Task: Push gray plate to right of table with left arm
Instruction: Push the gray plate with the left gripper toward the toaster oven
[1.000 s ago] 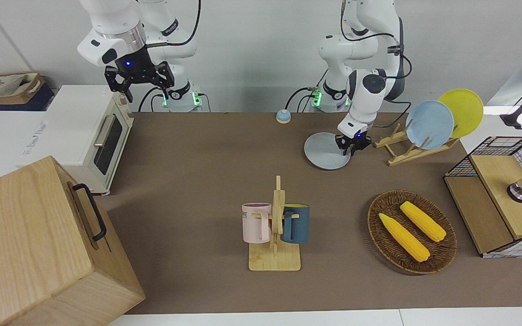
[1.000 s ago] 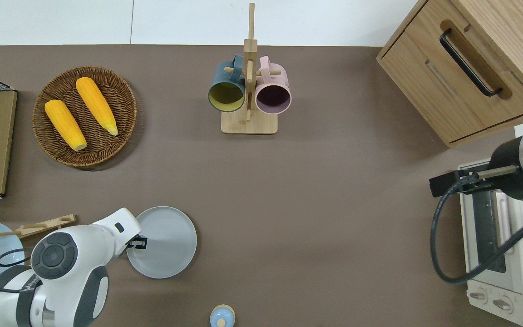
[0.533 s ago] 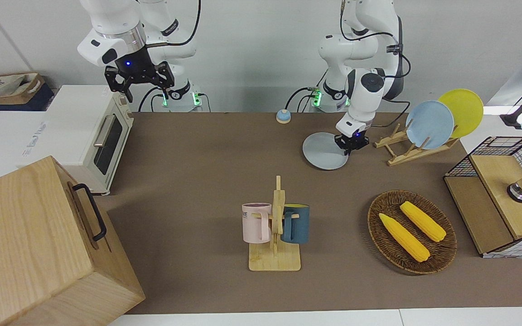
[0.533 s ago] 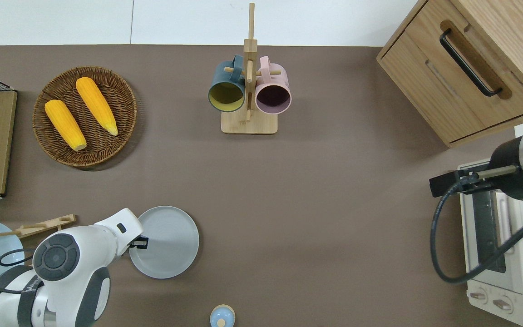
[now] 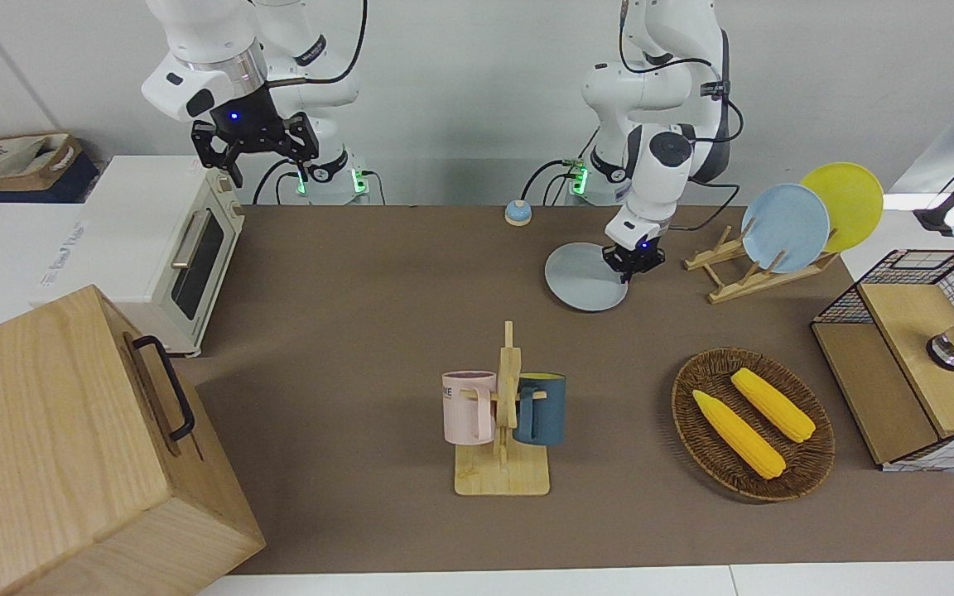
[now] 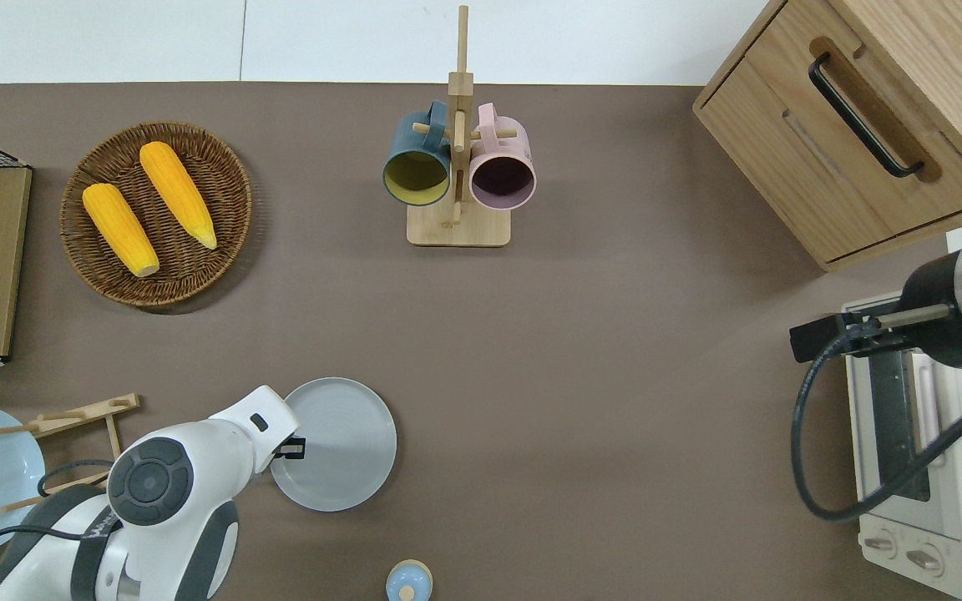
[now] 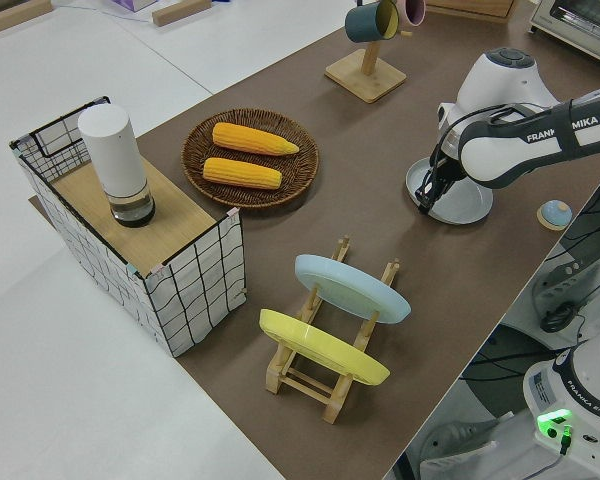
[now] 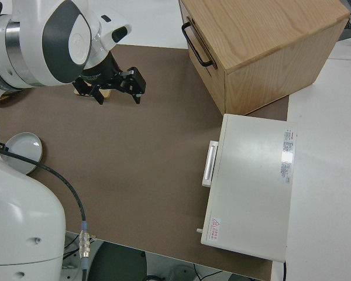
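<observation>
Currently: left end effector on gray plate rim, fingers closed; plate toward right arm's end. Right arm parked.

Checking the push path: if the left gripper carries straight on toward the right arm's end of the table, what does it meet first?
The left gripper is already at the gray plate. Past that, the table looks free up to the toaster oven, though height is hard to judge.
</observation>
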Controlling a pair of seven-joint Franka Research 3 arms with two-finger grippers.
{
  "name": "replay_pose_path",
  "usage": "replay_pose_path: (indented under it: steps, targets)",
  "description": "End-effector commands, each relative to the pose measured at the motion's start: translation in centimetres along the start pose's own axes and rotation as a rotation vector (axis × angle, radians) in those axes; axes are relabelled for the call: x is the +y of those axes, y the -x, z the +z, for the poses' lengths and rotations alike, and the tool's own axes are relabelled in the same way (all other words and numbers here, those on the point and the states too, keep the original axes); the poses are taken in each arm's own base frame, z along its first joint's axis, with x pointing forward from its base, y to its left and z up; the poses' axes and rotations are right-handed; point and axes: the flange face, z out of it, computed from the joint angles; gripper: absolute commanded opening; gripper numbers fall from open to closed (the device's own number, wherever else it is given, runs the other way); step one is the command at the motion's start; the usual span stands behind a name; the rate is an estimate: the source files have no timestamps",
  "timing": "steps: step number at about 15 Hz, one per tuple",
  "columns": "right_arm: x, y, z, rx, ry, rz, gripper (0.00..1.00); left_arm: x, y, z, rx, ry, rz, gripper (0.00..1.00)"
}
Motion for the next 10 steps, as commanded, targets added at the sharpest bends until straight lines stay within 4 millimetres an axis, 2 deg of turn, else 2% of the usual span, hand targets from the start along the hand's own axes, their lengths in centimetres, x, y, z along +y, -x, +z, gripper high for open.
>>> replay_pose_path:
  steps: [1, 5, 10]
  targets:
    - [0.1, 0.4, -0.4, -0.002, -0.009, 0.005, 0.983, 3.1, 0.8, 1.7, -0.027, 0.015, -0.038, 0.0]
    - [0.1, 0.4, -0.4, -0.004, -0.009, 0.003, 0.983, 5.8, 0.9, 1.9, -0.028, 0.018, -0.06, 0.0]
    - [0.2, 0.4, -0.4, -0.002, -0.01, 0.005, 0.983, 10.9, 0.9, 2.5, -0.039, 0.024, -0.098, 0.0]
